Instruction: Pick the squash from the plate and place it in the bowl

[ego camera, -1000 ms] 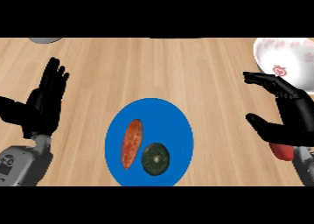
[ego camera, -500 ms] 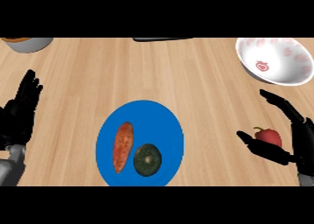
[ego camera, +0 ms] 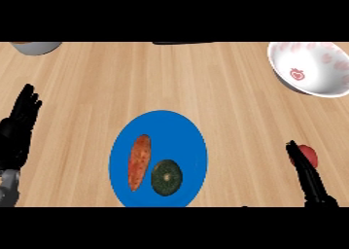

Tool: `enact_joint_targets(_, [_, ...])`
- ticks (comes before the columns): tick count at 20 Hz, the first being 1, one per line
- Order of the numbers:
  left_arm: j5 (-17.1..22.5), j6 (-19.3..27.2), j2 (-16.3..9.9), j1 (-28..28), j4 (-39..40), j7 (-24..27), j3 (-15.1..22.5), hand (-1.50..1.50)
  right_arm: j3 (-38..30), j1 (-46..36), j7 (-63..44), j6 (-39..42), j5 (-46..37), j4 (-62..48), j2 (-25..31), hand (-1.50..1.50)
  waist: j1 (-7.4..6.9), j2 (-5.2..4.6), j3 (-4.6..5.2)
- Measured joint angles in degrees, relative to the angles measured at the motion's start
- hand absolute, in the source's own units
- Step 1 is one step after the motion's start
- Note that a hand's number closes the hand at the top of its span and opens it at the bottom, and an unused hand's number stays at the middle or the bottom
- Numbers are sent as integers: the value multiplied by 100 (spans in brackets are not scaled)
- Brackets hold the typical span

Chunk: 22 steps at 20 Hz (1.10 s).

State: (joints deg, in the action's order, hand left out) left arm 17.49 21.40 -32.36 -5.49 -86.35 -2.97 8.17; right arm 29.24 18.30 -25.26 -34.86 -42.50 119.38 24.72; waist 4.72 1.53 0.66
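A: Item one, the squash (ego camera: pixel 166 177): I am seeing it dark green and round, lying on the blue plate (ego camera: pixel 187 131) at lower centre, just beside a long orange vegetable (ego camera: pixel 139 162). Nothing is touching it.

B: Destination?

A: Item two, the white bowl (ego camera: pixel 313 68), sitting at upper right, well apart from the plate and mouth-up, so I am judging it ready to receive.

B: Hands?

A: Right hand (ego camera: pixel 306 175) is showing at lower right, fingers straight and holding nothing, next to a small red object (ego camera: pixel 309 155). Being the nearer to the bowl, it looks the likelier one for the pick. Left hand (ego camera: pixel 15 129) is resting at the left edge, fingers straight and together, clear of the plate. A grey dish (ego camera: pixel 35 47) is sitting at upper left.
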Motion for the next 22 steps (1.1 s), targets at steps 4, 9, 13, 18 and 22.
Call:
enact_joint_targets(4, [29,-124,-29,35,-111,3,12,0,375,234,-988,492,-1252,798,-275,-150,-164,-55,-3])
enact_joint_targets(9, [3,-194,9,-119,-148,-37,61,0,902,-27,-2234,1869,-2400,1427,-741,-150,-352,-121,-7])
enact_joint_targets(13, [-64,-207,53,-276,-135,-50,110,0,1266,-396,-3020,3162,-2675,1426,-1082,-150,-487,-170,-11])
enact_joint_targets(18, [-139,-226,118,-383,-130,-80,170,0,1494,-988,-3593,4402,-2611,1112,-1853,-150,-596,-196,-26])
enact_joint_targets(22, [-156,-271,154,-407,-96,-69,162,0,1412,-1476,-3813,4768,-2117,715,-2187,-150,-633,-206,-37])
